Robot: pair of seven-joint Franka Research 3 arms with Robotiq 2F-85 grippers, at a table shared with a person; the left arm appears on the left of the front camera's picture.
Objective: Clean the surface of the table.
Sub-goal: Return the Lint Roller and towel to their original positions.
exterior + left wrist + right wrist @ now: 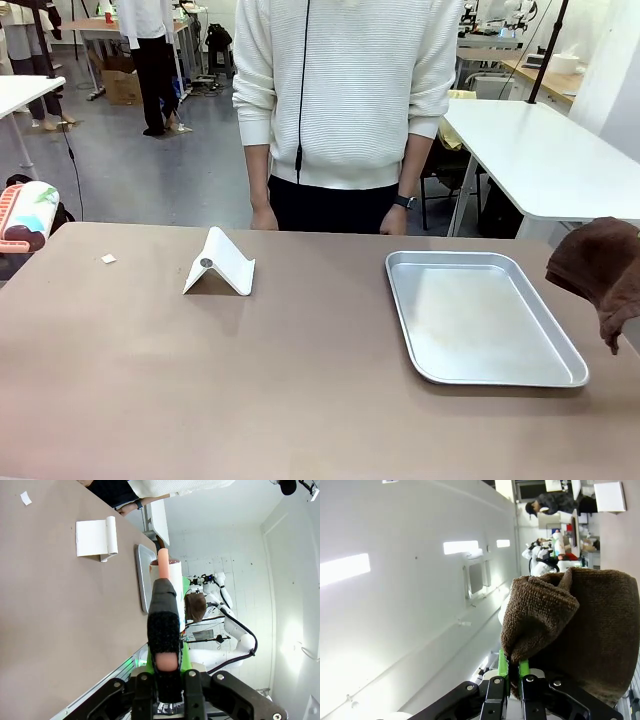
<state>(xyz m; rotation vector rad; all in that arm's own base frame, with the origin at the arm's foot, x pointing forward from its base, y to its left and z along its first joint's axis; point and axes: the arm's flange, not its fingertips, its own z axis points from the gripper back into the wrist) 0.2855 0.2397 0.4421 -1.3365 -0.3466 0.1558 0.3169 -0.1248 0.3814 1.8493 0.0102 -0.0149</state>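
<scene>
Table (300,400) top, matte brownish-taupe, spans the near and middle of the front view, with a person (345,100) standing at its far edge, hands down by the rim; it looks untouched by any wiping so far. Left gripper (164,672) is pressed shut on the dark handle of a lint roller (164,610), whose pale roll and pink end point out over the table, presumably ready to roll up crumbs; the roller also shows at the far left edge of the front view. Right gripper (511,672) pinches a brown cloth (575,630) between its green pads, the cloth hanging off the right side beyond a shiny metal tray (480,375), likely for wiping. Left of centre a folded white stand (220,265) sits on the table; a small white scrap (108,259) lies farther left, probably the debris to clear. Behind are white tables and a grey floor.
</scene>
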